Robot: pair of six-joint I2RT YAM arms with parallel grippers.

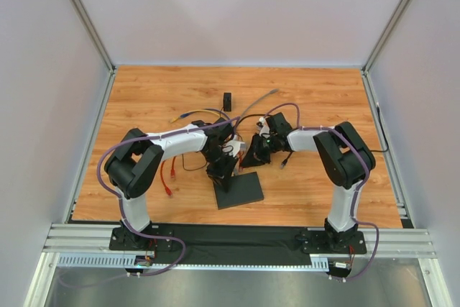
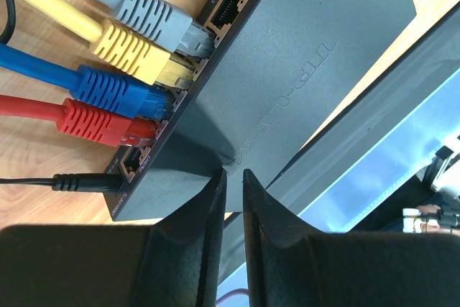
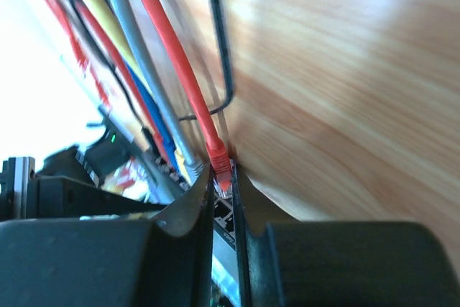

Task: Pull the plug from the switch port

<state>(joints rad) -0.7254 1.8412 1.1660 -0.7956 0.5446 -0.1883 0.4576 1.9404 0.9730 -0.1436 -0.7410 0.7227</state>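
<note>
The flat black switch (image 1: 243,190) lies near the table's front middle. In the left wrist view the switch (image 2: 287,70) has grey (image 2: 154,12), yellow (image 2: 133,52), blue (image 2: 115,91) and red (image 2: 97,120) plugs in its sockets. The socket (image 2: 228,8) beside the grey plug is empty. My left gripper (image 2: 234,172) is shut, with its tips resting on the switch's top near one end. My right gripper (image 3: 225,177) is shut on another red plug (image 3: 218,154). That plug's clear tip shows between the fingers, just out from the switch's sockets (image 3: 224,213).
A small black cube (image 1: 227,101) stands at the back middle. Loose grey (image 1: 267,96), yellow and blue cables trail over the wooden table behind the arms. A red cable (image 1: 169,176) lies at the left. A thin black power lead (image 2: 43,180) enters the switch's end.
</note>
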